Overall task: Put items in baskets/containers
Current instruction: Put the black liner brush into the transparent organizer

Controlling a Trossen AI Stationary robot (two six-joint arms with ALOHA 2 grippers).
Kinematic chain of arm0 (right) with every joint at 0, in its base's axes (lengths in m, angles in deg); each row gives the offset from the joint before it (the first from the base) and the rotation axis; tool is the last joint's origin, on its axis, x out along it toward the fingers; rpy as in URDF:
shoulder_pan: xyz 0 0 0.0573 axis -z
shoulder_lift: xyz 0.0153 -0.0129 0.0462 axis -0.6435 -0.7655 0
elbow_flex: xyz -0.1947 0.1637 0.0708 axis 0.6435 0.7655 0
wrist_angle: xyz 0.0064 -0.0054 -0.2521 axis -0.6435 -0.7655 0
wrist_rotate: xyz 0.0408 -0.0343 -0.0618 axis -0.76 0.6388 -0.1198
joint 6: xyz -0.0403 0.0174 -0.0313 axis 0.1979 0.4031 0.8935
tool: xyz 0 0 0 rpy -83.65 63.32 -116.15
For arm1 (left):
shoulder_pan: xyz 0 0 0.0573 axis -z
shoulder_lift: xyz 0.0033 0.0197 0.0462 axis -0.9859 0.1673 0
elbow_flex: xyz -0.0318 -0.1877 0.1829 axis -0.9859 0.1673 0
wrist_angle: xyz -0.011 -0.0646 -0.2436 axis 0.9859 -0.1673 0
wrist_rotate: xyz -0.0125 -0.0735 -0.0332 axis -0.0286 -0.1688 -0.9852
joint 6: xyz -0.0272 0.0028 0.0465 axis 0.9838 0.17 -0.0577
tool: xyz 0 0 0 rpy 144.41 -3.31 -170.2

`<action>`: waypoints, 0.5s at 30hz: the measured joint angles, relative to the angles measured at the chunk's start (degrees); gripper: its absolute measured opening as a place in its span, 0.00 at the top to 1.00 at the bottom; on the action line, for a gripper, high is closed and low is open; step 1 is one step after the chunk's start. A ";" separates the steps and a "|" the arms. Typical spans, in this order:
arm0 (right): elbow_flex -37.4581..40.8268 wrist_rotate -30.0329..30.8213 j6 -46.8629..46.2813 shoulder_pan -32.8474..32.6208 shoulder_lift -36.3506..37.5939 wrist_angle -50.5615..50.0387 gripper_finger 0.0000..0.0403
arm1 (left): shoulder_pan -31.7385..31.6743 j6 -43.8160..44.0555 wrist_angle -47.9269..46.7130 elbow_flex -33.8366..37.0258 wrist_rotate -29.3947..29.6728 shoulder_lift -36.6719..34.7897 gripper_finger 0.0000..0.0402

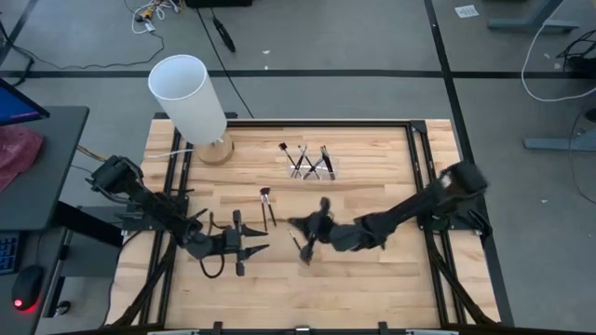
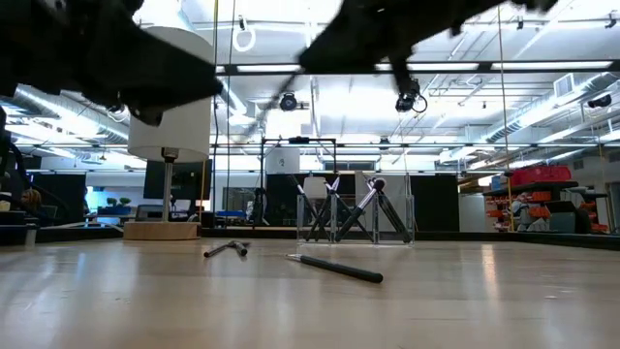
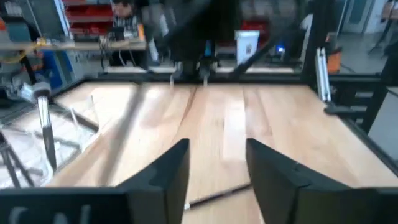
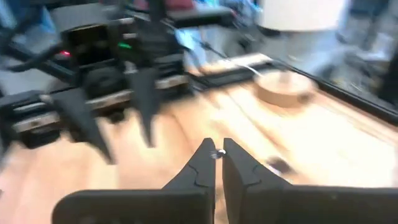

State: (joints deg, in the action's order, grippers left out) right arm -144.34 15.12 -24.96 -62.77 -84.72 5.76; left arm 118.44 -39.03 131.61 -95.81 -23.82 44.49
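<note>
The clear holder (image 1: 312, 166) (image 2: 355, 208) stands at the table's far middle with several brushes leaning in it. Two brushes (image 1: 265, 205) (image 2: 228, 249) lie on the wood left of it. One more brush (image 1: 300, 249) (image 2: 339, 269) lies flat near the middle. My right gripper (image 1: 300, 226) (image 4: 217, 155) hovers over that brush, shut on a small shiny thing, seemingly a brush. My left gripper (image 1: 238, 246) (image 3: 217, 152) is open, raised, left of the middle, and the lying brush (image 3: 217, 196) shows between its fingers. My right gripper pinches a thin thing between the free ends of its two fingers (image 4: 202, 165); only a small shiny bit (image 4: 218, 154) shows at the tips, so which part of a brush it is cannot be told. In the low view the arm is high above the table.
A tall white cylinder on a round wooden base (image 1: 191, 102) (image 2: 170, 126) stands at the far left corner. A black frame (image 1: 414, 167) borders the tabletop. Bare wood lies along the near edge (image 1: 326, 298).
</note>
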 joint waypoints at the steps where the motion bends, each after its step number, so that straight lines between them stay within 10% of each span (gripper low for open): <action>1: 0.00 1.02 -1.93 0.12 2.64 -4.72 0.98 | -0.04 1.41 -1.34 -0.02 -0.01 0.00 0.58; 15: -0.04 -7.93 -14.76 18.66 22.69 -39.59 0.99 | -1.44 9.79 -10.12 0.00 -0.02 0.00 0.54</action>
State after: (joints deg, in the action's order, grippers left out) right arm -144.38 7.19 -39.72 -44.11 -62.03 -33.83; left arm 117.00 -29.24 121.49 -95.81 -23.84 44.49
